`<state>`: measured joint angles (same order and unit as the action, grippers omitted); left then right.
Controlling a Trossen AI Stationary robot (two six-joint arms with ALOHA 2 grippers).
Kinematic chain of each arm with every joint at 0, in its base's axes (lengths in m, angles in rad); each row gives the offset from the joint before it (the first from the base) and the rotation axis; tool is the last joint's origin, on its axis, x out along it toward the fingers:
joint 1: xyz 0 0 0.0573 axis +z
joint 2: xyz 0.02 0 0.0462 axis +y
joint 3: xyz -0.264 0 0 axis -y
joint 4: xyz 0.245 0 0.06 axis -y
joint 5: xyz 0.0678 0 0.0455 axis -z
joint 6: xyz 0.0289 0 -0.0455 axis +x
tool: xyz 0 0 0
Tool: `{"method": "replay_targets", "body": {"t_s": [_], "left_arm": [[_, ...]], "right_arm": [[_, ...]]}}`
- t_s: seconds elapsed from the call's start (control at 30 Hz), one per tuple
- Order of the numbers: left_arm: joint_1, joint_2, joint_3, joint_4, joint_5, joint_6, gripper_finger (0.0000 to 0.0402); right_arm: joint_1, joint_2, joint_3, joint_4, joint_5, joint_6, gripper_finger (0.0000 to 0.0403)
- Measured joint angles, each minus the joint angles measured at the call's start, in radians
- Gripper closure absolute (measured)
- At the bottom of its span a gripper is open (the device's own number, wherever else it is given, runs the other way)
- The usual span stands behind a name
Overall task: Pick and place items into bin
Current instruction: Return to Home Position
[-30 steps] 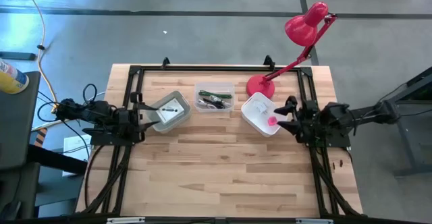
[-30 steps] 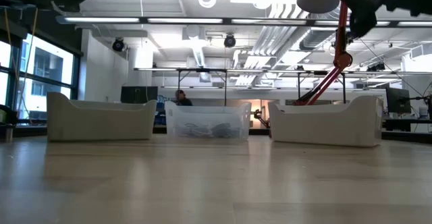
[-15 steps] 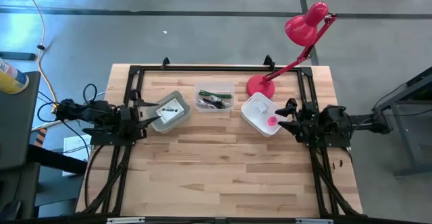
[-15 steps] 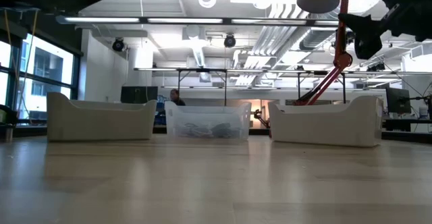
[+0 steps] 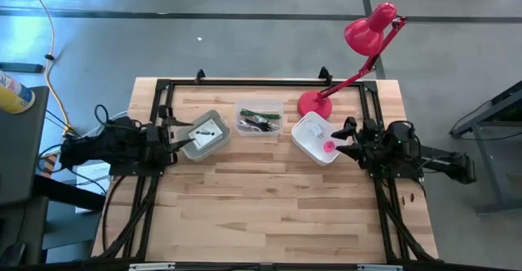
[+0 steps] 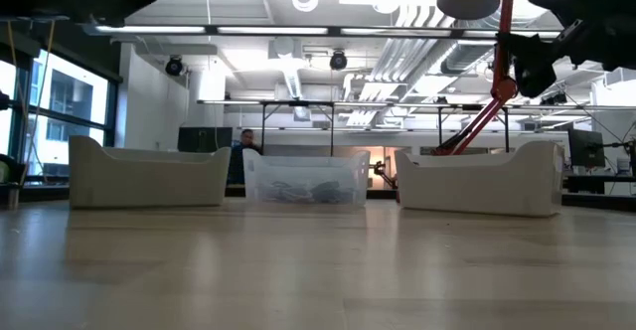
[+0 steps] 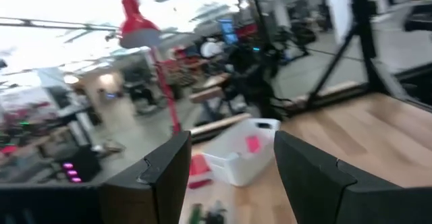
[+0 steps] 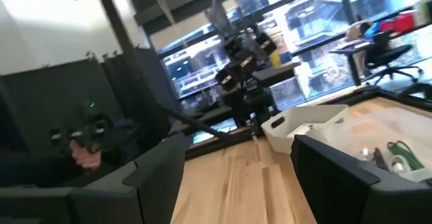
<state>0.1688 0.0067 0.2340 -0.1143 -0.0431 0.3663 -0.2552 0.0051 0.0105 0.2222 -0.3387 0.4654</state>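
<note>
Three bins stand in a row on the table. The clear middle bin [image 5: 259,117] holds a green cable [image 5: 261,113] and coiled cables. The grey bin [image 5: 204,135] holds a white card with dark print. In the white bin [image 5: 314,138] lies a small pink piece [image 5: 329,146], which the left wrist view shows too [image 7: 253,143]. My left gripper [image 5: 173,138] hangs open just left of the grey bin, above the table. My right gripper [image 5: 344,138] hangs open just right of the white bin. Neither gripper holds anything.
A red desk lamp [image 5: 371,26] stands with its base [image 5: 314,104] at the far edge, beside the white bin. The near half of the wooden table [image 5: 261,206] is bare. Black frame rails [image 5: 155,108] run along the left, right and far sides.
The right arm has folded back and sunk a little; in the low view its gripper hangs lower than before. The right arm's rear links have swung toward the near right. The grippers stay open beside their bins, and nothing in the bins has moved.
</note>
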Motion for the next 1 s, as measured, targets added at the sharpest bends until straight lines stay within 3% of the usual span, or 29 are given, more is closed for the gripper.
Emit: {"method": "replay_targets", "body": {"t_s": [0.17, 0.33, 0.7, 1.0], "left_arm": [[-0.02, 0.0, 0.0, -0.024, 0.039, -0.004, 0.0202], [-0.084, 0.0, -0.012, -0.031, -0.071, -0.008, 0.0202], [-0.228, 0.0, -0.19, 0.124, -0.212, -0.084, 0.0202], [-0.243, 0.001, -0.201, 0.1, -0.232, -0.078, 0.0202]], "right_arm": [[0.018, 0.0, -0.001, -0.027, 0.018, -0.045, 0.0144], [0.094, 0.0, -0.001, -0.034, 0.166, -0.09, 0.0144], [0.283, 0.0, -0.002, -0.094, 0.408, -0.111, 0.0144], [0.36, -0.001, -0.002, -0.143, 0.533, -0.105, 0.0144]]}}
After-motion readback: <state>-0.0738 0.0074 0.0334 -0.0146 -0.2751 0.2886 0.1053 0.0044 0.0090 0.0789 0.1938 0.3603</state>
